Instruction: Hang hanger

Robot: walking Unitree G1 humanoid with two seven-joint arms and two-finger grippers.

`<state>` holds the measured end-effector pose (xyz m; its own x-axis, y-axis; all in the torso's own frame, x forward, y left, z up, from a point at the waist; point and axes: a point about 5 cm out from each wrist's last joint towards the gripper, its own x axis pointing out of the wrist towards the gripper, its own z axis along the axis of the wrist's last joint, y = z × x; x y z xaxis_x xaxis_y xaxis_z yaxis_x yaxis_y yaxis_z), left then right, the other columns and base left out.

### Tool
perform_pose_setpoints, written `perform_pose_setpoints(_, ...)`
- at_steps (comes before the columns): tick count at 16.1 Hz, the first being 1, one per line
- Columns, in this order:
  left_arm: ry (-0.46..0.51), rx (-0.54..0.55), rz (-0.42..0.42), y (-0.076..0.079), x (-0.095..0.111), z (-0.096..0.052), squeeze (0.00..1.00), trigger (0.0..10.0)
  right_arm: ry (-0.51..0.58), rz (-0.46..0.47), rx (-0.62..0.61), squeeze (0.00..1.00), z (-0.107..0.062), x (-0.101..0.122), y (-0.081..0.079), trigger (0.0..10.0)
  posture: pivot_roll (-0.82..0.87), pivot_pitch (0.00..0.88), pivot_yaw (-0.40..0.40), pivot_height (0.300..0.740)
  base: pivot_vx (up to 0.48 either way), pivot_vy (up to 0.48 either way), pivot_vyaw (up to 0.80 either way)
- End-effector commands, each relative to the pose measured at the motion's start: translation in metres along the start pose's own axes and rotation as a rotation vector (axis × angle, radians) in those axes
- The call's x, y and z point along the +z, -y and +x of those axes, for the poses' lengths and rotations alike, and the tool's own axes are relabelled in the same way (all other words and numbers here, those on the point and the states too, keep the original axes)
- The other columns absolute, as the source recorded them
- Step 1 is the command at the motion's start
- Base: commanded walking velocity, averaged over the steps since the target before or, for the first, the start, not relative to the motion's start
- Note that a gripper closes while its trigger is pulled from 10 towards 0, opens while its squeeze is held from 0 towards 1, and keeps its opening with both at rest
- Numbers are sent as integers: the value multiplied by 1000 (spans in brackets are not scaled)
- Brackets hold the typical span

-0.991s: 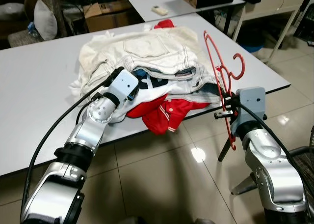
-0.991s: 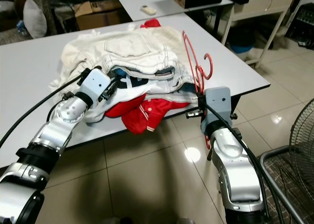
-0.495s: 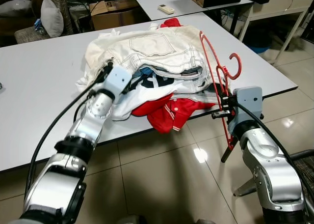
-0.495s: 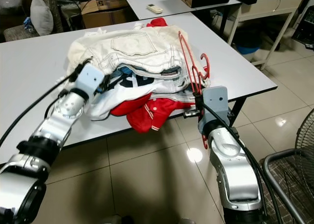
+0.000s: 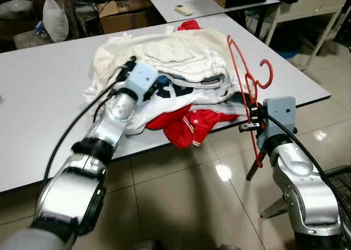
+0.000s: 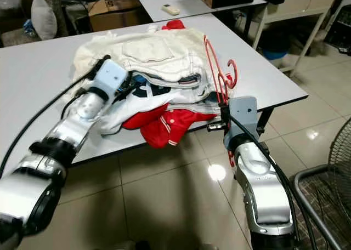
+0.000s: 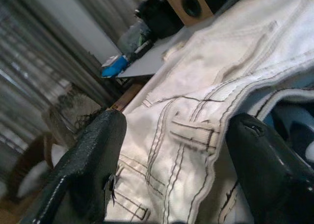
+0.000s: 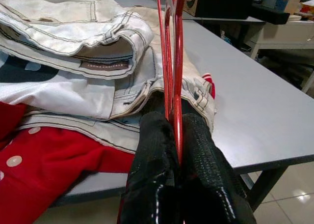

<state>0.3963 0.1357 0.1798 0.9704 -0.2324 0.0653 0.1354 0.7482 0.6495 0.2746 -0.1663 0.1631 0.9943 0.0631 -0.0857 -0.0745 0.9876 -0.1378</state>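
— Where's the hanger?

— The thin red plastic hanger stands nearly upright at the near edge of the grey table, its curved hook toward the right. The right gripper has its two black textured fingers clenched on the lower frame, forearm reaching up from below the table edge.

— And beside it?

— A heaped clothes pile: cream denim with dark stitching on top, a red buttoned garment hanging over the table edge.

— The other arm?

— The left gripper stretches across the table into the pile, fingers spread apart around a cream denim fold.
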Motion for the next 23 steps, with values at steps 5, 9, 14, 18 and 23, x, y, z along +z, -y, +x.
perform_pose_setpoints(5,-53,52,35,-11,1,8,0,10000,1,-9,3,0,-1,2,0,10000,-184,62,88,740,0,0,0)
perform_pose_setpoints(9,-42,61,16,-18,8,13,0,588,-1,-9,12,0,-2,1,-3,10000,-185,63,92,740,0,0,0)
perform_pose_setpoints(14,-44,-27,15,-14,14,17,0,0,-7,-8,8,0,-5,-1,-3,10000,-196,63,110,740,0,0,0)
perform_pose_setpoints(18,-74,-56,10,-9,11,17,0,0,-35,-24,48,0,-7,-4,-6,10000,-201,63,115,740,0,0,0)
perform_pose_setpoints(23,-88,-57,5,-10,8,16,0,0,-39,-36,117,0,-9,-5,-15,10000,-198,68,110,740,0,0,0)
